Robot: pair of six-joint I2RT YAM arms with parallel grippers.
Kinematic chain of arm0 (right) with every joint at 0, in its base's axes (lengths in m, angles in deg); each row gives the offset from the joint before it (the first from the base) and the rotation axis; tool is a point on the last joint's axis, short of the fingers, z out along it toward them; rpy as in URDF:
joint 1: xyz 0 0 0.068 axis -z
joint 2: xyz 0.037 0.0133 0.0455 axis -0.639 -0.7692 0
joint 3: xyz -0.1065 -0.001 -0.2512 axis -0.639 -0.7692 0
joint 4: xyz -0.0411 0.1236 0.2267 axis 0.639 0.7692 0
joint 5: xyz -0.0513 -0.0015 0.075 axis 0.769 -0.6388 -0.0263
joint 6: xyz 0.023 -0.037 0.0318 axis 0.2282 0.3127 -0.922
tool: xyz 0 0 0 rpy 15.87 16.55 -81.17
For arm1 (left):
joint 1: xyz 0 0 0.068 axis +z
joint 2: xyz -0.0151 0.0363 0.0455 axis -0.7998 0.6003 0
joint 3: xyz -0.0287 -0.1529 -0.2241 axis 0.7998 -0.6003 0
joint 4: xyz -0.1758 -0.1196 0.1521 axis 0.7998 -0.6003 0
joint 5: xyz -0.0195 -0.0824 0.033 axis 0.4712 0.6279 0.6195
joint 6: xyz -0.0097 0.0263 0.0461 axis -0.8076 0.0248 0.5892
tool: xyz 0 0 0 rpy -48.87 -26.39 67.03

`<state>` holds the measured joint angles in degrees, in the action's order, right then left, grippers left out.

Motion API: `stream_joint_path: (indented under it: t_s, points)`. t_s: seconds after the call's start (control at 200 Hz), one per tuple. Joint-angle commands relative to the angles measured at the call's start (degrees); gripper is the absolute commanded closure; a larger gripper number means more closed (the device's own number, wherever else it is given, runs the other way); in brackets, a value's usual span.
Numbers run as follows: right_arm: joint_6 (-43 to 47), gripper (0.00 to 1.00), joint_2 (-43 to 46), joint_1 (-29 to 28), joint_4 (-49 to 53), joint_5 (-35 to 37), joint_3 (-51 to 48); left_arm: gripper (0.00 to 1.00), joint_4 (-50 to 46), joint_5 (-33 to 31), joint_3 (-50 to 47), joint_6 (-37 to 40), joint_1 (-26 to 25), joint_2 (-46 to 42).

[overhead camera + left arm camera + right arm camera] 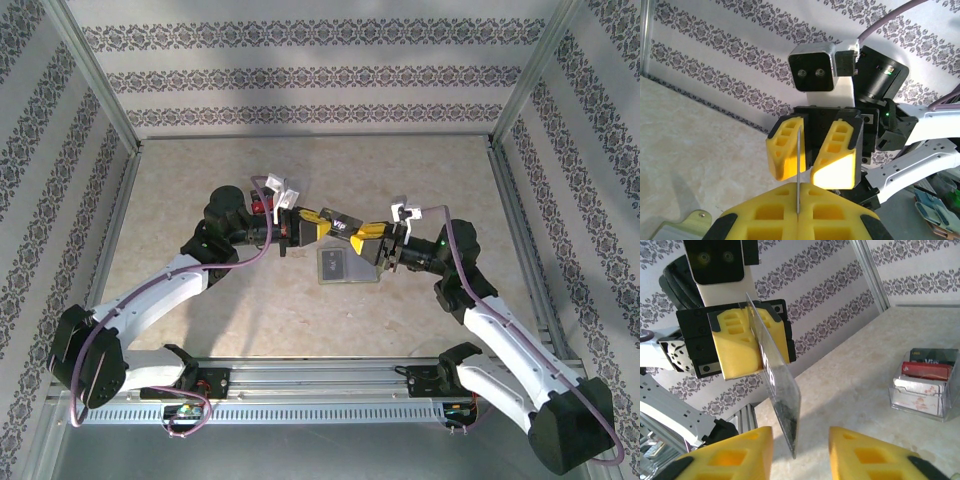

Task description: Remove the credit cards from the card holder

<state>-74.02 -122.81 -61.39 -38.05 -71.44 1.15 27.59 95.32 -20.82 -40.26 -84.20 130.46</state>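
Observation:
My left gripper (322, 222) is shut on one end of a black credit card (345, 220) and holds it in the air above the table. In the left wrist view the card (798, 165) shows edge-on as a thin line rising out of the closed yellow fingers (765, 210). My right gripper (360, 237) faces it, jaws apart, with the card's free end (782, 395) between them and a gap on both sides. The card holder (917, 399) (335, 268), a clear stand, sits on the table below the grippers. It holds a black, a red and a white card.
Patterned walls and metal posts enclose the beige table (200, 180). A metal rail (320, 385) carrying both arm bases runs along the near edge.

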Motion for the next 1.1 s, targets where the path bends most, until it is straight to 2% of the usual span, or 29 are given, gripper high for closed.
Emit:
stream_joint_path:
  t_s: [0.0,0.205,0.41,0.59,0.74,0.78,0.849,0.889,0.974,1.094]
  points:
    - [-0.33,0.7,-0.77,-1.15,-5.97,0.19,0.64,1.0,5.83,1.7,-0.99,-2.74,0.55,0.49]
    - [-0.3,0.77,-2.86,-2.73,-7.3,-0.38,2.04,1.0,6.94,2.01,-1.09,-3.67,0.53,1.02]
    - [-0.03,0.92,-4.72,-3.85,-8.9,-1.51,3.37,1.0,7.12,2.3,-1.26,-4.16,0.58,1.21]
    - [0.97,1.0,-4.54,-4.34,-9.02,-1.82,3.74,1.0,7.08,2.3,-1.53,-4.35,0.64,1.35]
    - [1.69,1.0,-3.52,-4.5,-8.61,-1.93,3.26,1.0,7.14,3.06,-1.19,-4.84,0.67,1.78]
    - [2.13,1.0,-3.06,-4.52,-7.81,-1.54,3.13,0.95,7.09,3.61,-0.94,-4.9,0.74,1.94]
    - [2.76,1.0,-2.28,-4.39,-6.25,-0.93,2.86,0.73,6.41,4.93,-0.12,-4.84,1.2,1.69]
    - [3.21,1.0,-1.82,-4.18,-4.99,-0.78,2.77,0.65,5.56,5.56,0.58,-4.53,1.83,1.28]
    - [5.43,1.0,-0.72,-3.99,-0.17,-0.34,2.92,0.62,0.42,6.72,3.22,-1.49,3.16,-0.14]
    - [10.99,1.0,0.5,-3.99,12.04,0.19,4.9,0.62,-14.49,5.46,8.47,9.91,3.7,-2.46]
